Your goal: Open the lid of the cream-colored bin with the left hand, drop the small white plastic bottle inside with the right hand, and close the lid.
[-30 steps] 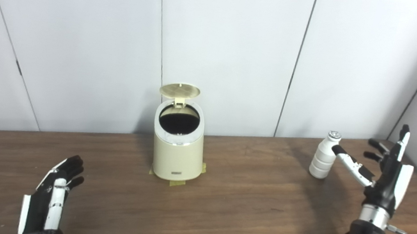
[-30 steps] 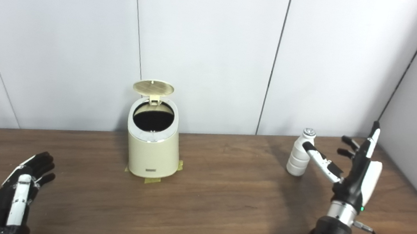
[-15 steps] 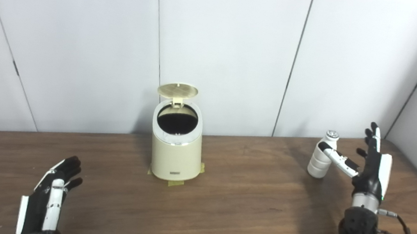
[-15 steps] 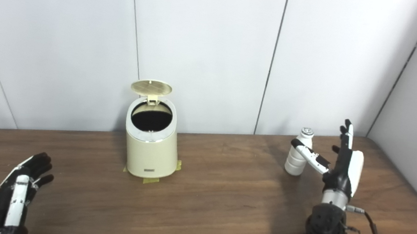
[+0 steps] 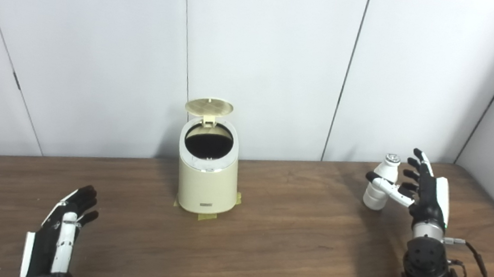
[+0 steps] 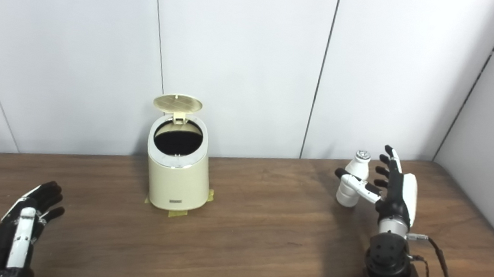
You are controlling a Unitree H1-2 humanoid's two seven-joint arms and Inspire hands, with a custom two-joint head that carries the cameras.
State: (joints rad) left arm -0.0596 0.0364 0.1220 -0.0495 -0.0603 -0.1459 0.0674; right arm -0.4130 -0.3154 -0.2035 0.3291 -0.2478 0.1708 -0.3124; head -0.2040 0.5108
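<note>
Standing upright, bottle point(image 5: 380, 182) sits btwn spread right hand point(image 5: 422, 194) thumb & fingers, ungripped.

light: bright, even | shadows: soft on table point(image 5: 291, 236) | focus: sharp | glare: none

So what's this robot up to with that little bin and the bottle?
It is putting the bottle into the cream bin. The bin's lid is already flipped up, so the dark opening is exposed. The right hand is open around the bottle, which stands upright on the table well to the right of the bin; the thumb crosses its front, but a firm grip is not visible yet. The left hand is open, near the table's front left, holding nothing.
</note>
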